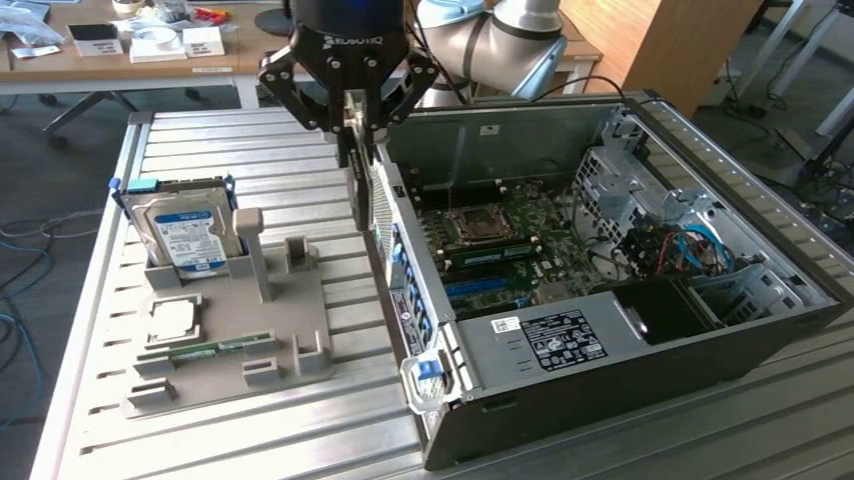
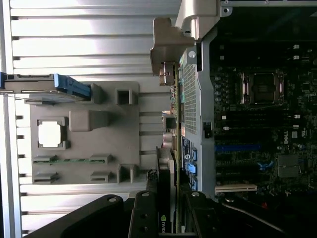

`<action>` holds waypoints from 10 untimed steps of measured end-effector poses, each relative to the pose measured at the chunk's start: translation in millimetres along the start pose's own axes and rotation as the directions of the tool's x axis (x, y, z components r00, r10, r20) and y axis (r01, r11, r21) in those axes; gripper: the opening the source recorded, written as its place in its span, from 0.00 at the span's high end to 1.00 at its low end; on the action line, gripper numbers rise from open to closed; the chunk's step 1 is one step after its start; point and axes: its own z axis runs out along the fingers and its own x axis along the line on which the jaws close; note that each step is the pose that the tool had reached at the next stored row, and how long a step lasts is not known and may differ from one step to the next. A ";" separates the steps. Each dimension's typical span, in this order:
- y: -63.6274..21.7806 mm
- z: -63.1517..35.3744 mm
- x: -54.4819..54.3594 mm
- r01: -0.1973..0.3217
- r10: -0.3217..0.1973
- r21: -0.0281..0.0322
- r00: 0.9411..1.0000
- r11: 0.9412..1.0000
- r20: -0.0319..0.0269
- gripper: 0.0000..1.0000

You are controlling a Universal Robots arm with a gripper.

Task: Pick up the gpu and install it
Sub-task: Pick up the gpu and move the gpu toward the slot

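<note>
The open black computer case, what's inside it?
A green motherboard with a square silver processor socket, blue cables and a grey labelled power supply box. Whatever lies beneath that box is covered.

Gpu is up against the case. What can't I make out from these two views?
- gpu faces and connector: edge-on in both views.
- Where the jaws meet it: exterior view, too small.
- case interior: wrist view, bottom right corner lost in shadow.
</note>
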 end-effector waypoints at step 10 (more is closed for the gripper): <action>1.2 0.7 -24.1 0.001 -0.001 -0.001 1.000 1.000 0.000 0.73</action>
